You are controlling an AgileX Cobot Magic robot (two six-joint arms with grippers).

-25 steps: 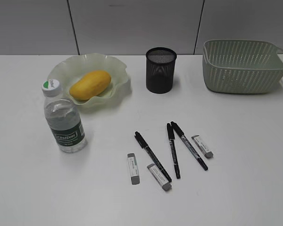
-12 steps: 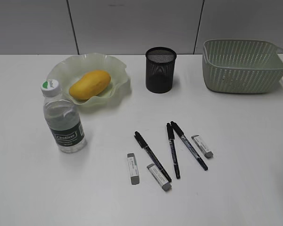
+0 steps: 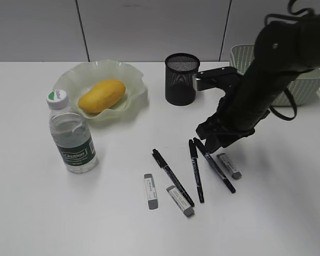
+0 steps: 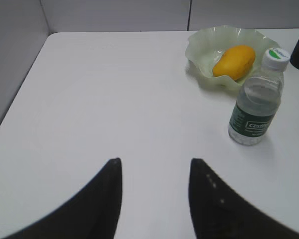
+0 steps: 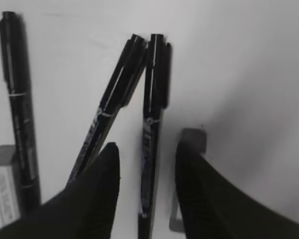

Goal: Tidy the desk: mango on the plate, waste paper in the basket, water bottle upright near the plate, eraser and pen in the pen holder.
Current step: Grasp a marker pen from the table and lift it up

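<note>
Hovering right gripper low over rightmost pen at centre of frame, fingers spread, straddling barrel, nothing pinched yet. Eraser lying just right of it. Aiming to close mid-barrel, avoiding neighbouring pen. Pen holder waiting at upper centre of exterior view.

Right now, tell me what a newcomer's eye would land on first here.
The black right arm, reaching in from the upper right, with its open gripper poised over the rightmost pen, jaws either side of it. Next, the yellow mango lying in the green plate at the back left, with the water bottle upright in front.
</note>
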